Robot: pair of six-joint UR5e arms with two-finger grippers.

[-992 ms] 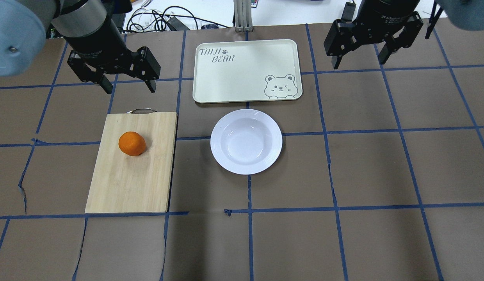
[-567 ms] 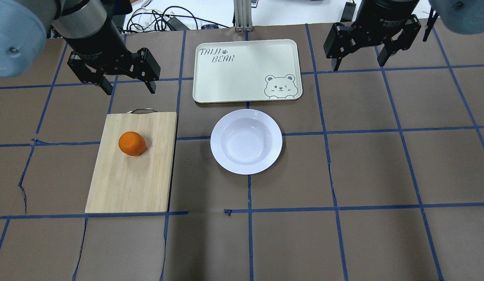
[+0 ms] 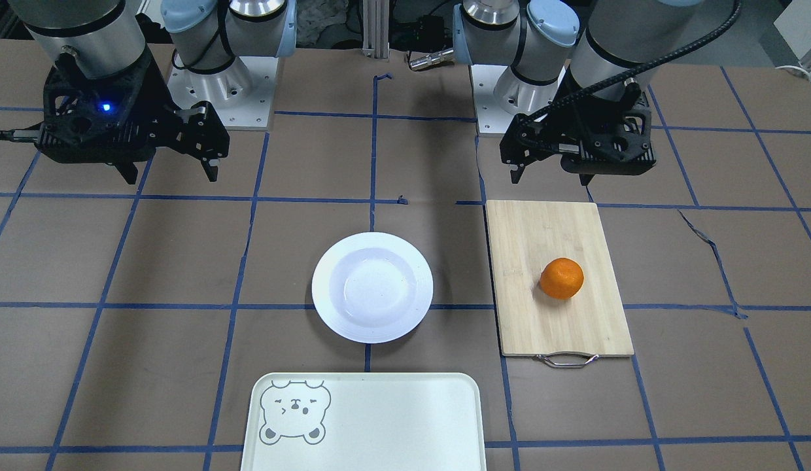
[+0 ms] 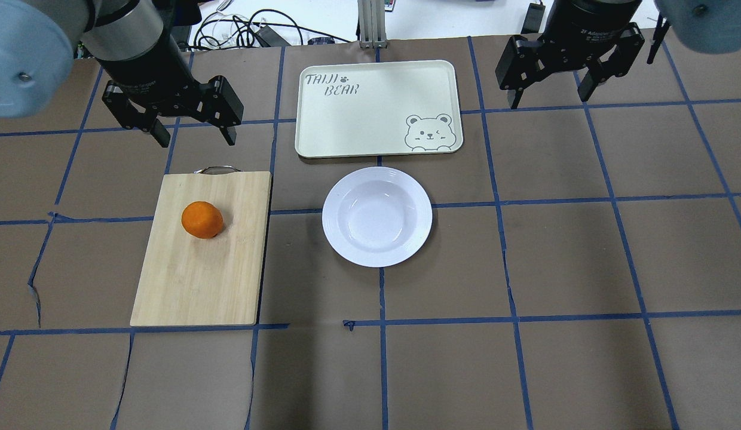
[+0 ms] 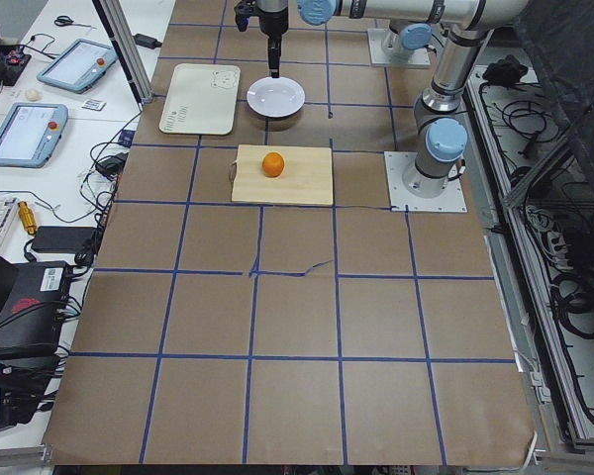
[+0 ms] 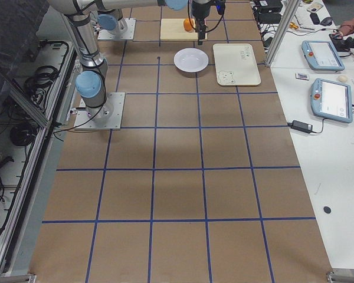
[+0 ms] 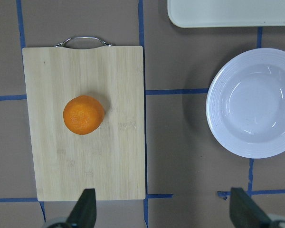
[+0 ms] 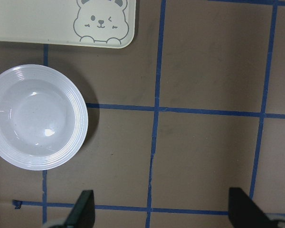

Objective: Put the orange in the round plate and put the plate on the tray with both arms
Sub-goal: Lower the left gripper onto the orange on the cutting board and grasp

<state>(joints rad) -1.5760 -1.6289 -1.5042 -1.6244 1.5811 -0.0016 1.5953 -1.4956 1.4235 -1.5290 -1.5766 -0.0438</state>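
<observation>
At front-facing view's bottom edge, tray (image 3: 392, 425) only partly visible.

left arm (image 3: 608, 39): silver-grey, light-blue caps, ribbed black cable (image 3: 667, 60) attached | right arm (image 3: 85, 26): same finish | left pincer (image 4: 197, 138), right pincer (image 4: 550, 98): black, white lettering printed; blue light (image 3: 106, 106) lit on right

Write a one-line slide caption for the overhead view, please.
Orange on a cutting board, empty plate near the tray; left gripper and right gripper open, holding nothing.
</observation>
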